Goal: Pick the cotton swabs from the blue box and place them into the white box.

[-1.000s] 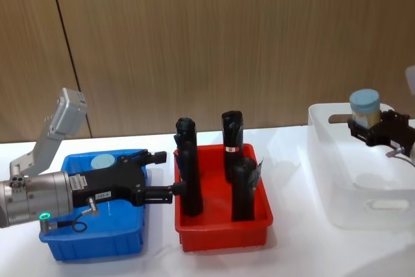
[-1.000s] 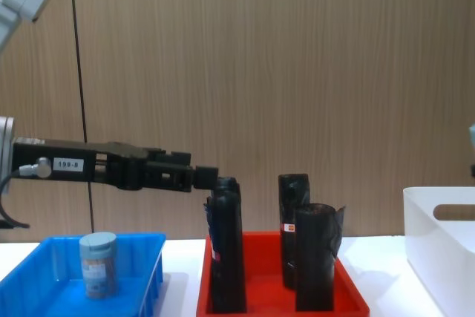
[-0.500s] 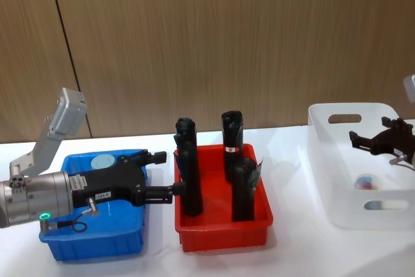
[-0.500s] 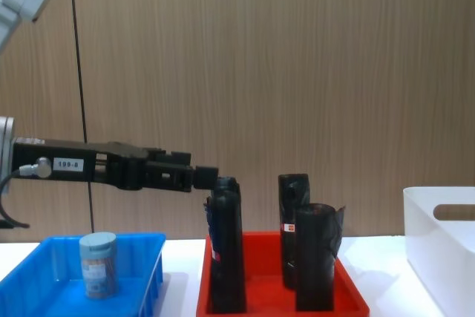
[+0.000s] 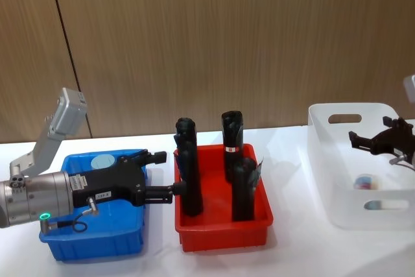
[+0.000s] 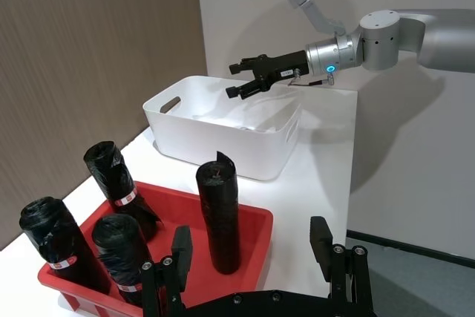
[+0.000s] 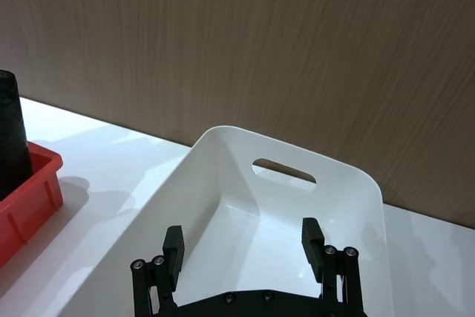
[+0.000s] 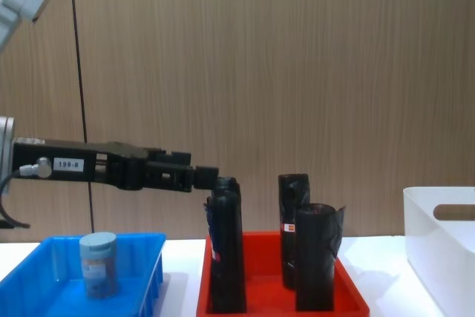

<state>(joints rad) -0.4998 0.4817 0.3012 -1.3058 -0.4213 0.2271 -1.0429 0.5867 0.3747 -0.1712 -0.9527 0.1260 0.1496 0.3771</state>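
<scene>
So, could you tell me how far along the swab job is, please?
It looks about halfway. Done: one jar of cotton swabs lies in the white box. In hand: nothing; the right tool hangs open and empty above that box. Left: a second jar stands in the blue box, with the left tool open above that box.

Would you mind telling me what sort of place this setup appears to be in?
Probably an indoor robot test bench: a white table against a wood-panelled wall, holding a blue box, red tray and white box for sorting.
</scene>
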